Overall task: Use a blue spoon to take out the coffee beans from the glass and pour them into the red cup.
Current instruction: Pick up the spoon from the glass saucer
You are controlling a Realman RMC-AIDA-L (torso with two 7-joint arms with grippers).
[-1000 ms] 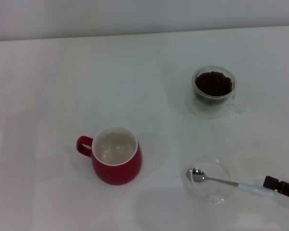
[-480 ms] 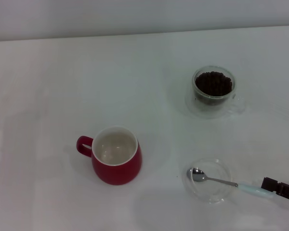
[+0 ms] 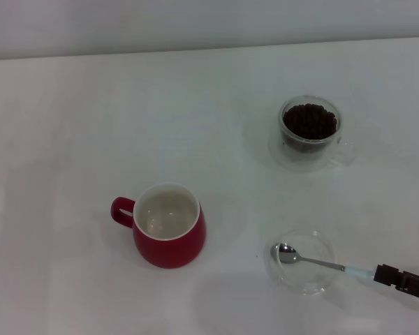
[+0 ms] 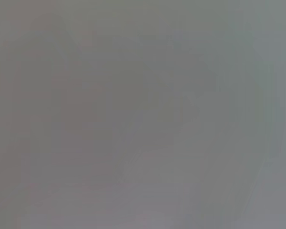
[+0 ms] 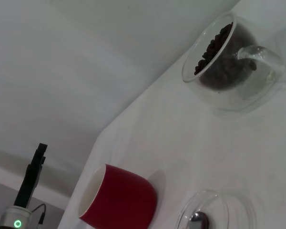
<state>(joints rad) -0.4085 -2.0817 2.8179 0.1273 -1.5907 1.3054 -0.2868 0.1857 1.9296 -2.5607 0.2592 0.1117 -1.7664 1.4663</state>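
Right gripper [image 3: 378,273] sits at the blue spoon [image 3: 321,263] handle's tip, its grip indiscernible; no lettering visible.

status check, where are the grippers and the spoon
Right gripper at blue spoon handle tip. Spoon bowl in glass dish. Left gripper out of view. Nothing in the way.

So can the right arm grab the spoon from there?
Probably yes. The right tool is already at the handle end of the spoon, which lies in the dish with nothing blocking it.
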